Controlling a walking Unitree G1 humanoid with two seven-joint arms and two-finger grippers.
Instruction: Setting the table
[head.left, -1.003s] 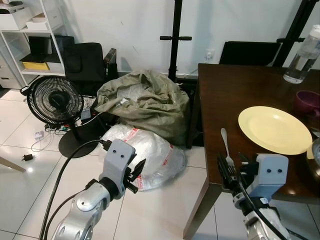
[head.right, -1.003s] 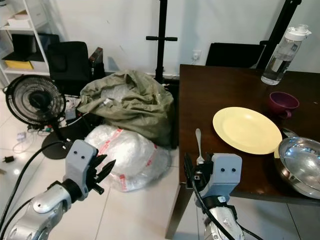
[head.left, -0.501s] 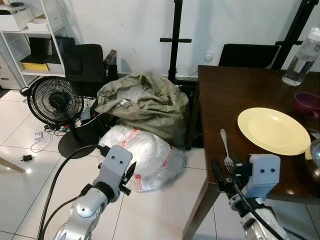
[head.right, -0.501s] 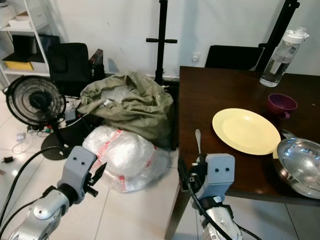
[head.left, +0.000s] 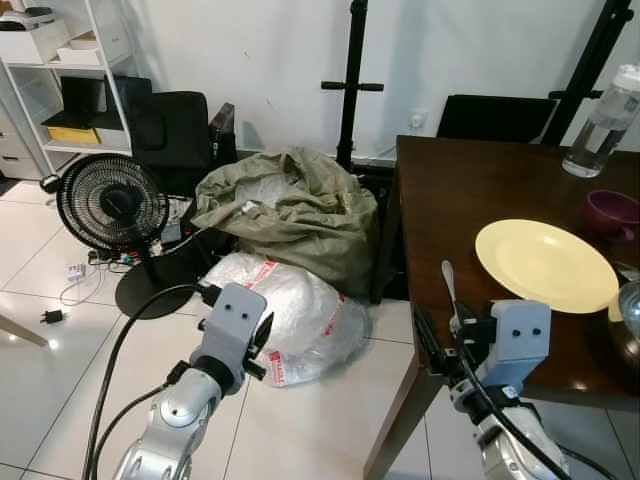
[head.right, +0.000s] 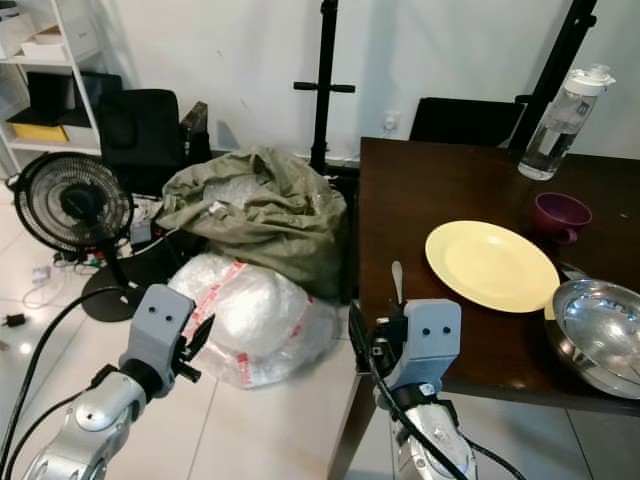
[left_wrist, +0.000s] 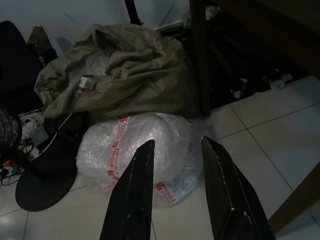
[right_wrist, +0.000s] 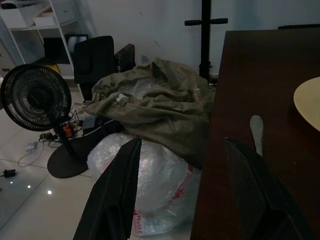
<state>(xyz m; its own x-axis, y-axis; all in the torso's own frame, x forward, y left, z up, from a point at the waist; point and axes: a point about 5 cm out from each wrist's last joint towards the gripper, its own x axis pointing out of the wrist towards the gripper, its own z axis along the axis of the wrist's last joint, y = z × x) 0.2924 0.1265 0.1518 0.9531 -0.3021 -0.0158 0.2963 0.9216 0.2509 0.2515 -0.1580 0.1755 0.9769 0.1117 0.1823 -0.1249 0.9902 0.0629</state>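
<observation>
A yellow plate (head.left: 545, 265) lies on the dark wooden table (head.left: 450, 190). Left of it a silver fork (head.left: 449, 288) rests near the table's edge, handle pointing away from me. My right gripper (head.left: 430, 345) hovers open at the table's near corner, just short of the fork's tines. In the right wrist view the fork's handle (right_wrist: 257, 131) shows beyond one of the fingers (right_wrist: 255, 195). My left gripper (head.left: 262, 335) hangs open and empty over the floor, pointing at a bubble-wrap bundle (left_wrist: 145, 150). A purple cup (head.right: 562, 214), a steel bowl (head.right: 600, 335) and a water bottle (head.right: 558, 120) stand on the table's right part.
On the tiled floor left of the table lie an olive sack (head.left: 290, 205) and the bubble-wrap bundle (head.left: 300, 310). A black floor fan (head.left: 112, 203), a black stand pole (head.left: 350, 80) and a white shelf (head.left: 60, 80) stand behind. A black chair (head.left: 500, 115) is at the table's far side.
My right gripper has moved slightly left and forward, closer to the fork. The left gripper shifted a little over the floor. Fork and plate have not moved.
</observation>
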